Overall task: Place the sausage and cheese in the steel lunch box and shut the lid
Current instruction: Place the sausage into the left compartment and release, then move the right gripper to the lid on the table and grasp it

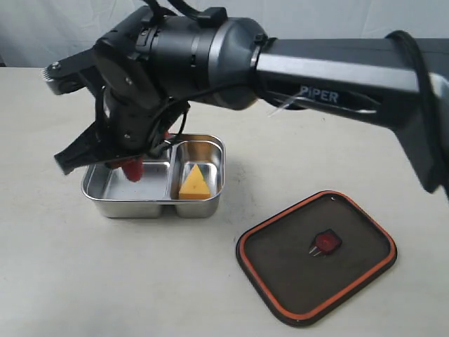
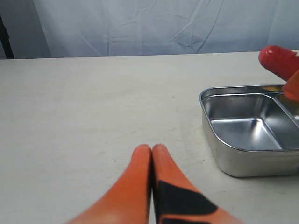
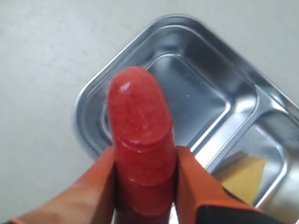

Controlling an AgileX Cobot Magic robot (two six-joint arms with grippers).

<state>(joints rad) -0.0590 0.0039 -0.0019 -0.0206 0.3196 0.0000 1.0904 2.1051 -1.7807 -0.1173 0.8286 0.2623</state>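
Observation:
My right gripper [image 3: 145,156] is shut on the red ridged sausage [image 3: 139,116], which sticks out past the fingertips. In the exterior view the sausage [image 1: 132,170] hangs over the larger compartment of the steel lunch box [image 1: 151,210], with the right gripper [image 1: 125,159] just above it. The yellow cheese [image 1: 194,184] lies in the smaller compartment. The dark lid [image 1: 280,263] with an orange rim and red valve tab [image 1: 326,243] lies flat on the table to the right of the box. My left gripper [image 2: 152,150] is shut and empty, held well above the table beside the box [image 2: 243,163].
The right arm's black forearm [image 1: 337,77] crosses the upper part of the exterior view above the box and lid. A pale cloth backdrop [image 2: 163,23] closes off the far side of the white table [image 1: 84,281].

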